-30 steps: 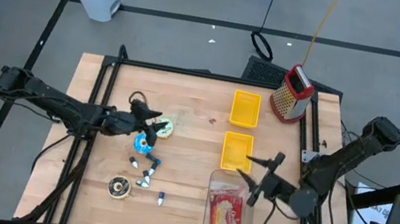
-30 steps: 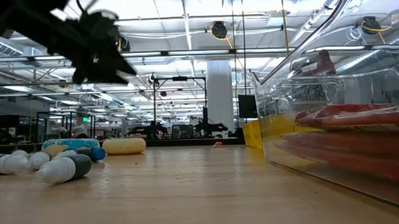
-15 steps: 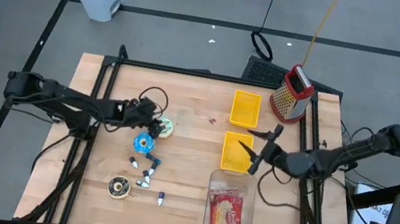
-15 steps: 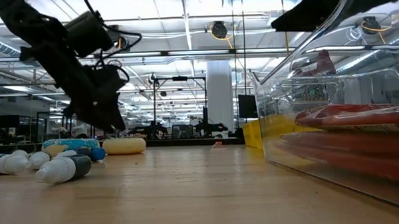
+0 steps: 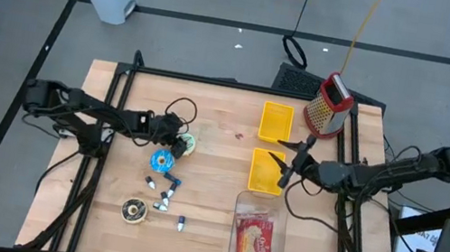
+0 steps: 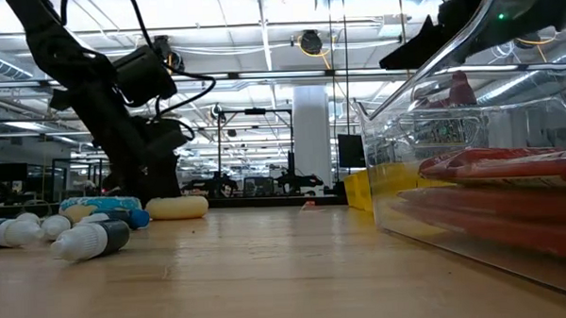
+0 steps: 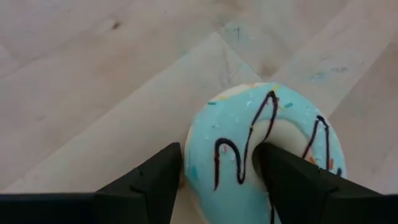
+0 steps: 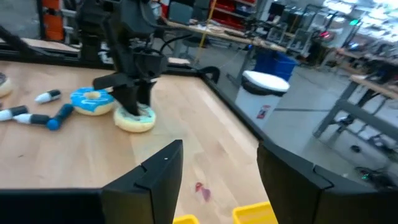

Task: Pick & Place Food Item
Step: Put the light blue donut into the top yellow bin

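Note:
A doughnut with pale mint icing and dark drizzle (image 7: 267,149) lies flat on the wooden table (image 5: 214,188), left of its middle. My left gripper (image 7: 217,149) stands open over it, slanting down. One finger is at the doughnut's hole and the other is outside its rim. The same doughnut (image 8: 134,119) shows under that gripper in the right wrist view. A blue doughnut (image 5: 162,162) lies just nearer. My right gripper (image 5: 281,165) hangs open and level above the yellow trays (image 5: 265,171), with nothing between its fingers. My left gripper straddles one side of the doughnut's ring (image 7: 211,168). It comes slanting down from the table's left. One finger (image 7: 292,180) is at the hole and the other (image 7: 155,180) is outside the rim. Whether either finger touches I cannot tell. The doughnut lies flat on the table.
Small bottles (image 5: 167,197) and a round item (image 5: 134,211) lie near the table's front left. A clear box holding a red packet (image 5: 256,241) stands front right. A second yellow tray (image 5: 276,121) and a metal grater (image 5: 329,104) stand at the back right.
My left gripper has come down from well above the table onto the mint doughnut, tipping more steeply downward. My right gripper has swung from beside the clear box toward the table's far edge and now hangs over the yellow trays.

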`<move>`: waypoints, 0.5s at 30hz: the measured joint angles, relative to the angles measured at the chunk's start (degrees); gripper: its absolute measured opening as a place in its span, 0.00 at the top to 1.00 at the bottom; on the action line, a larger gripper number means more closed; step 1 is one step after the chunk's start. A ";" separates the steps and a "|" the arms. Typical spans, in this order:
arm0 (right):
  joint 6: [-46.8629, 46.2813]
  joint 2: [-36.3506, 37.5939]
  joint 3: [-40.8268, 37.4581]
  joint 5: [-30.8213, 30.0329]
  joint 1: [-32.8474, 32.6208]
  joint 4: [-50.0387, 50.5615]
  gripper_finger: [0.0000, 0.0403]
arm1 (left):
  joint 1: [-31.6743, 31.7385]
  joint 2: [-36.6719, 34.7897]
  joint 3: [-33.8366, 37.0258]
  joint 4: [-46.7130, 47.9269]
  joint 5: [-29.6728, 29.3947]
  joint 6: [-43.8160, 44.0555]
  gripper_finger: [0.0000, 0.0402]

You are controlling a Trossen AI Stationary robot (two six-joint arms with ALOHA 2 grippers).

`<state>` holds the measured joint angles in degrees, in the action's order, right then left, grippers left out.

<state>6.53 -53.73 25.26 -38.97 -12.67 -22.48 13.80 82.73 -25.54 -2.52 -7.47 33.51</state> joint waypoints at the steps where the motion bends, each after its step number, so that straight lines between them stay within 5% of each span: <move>1: -0.78 0.00 -0.23 1.02 0.43 0.02 0.52 | -0.01 0.04 0.00 0.01 -0.15 0.10 0.45; 9: -7.81 0.00 -0.84 3.30 1.09 -0.02 0.51 | 0.00 -2.65 -2.68 -2.03 -2.21 -3.31 0.78; 15: -14.53 -0.75 -0.84 3.22 1.41 -0.58 0.52 | -1.21 -3.24 -10.47 -4.07 -3.06 -17.90 0.97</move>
<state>-8.00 -54.48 24.43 -35.75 -11.26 -23.07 12.59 79.48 -36.01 -6.58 -10.53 15.61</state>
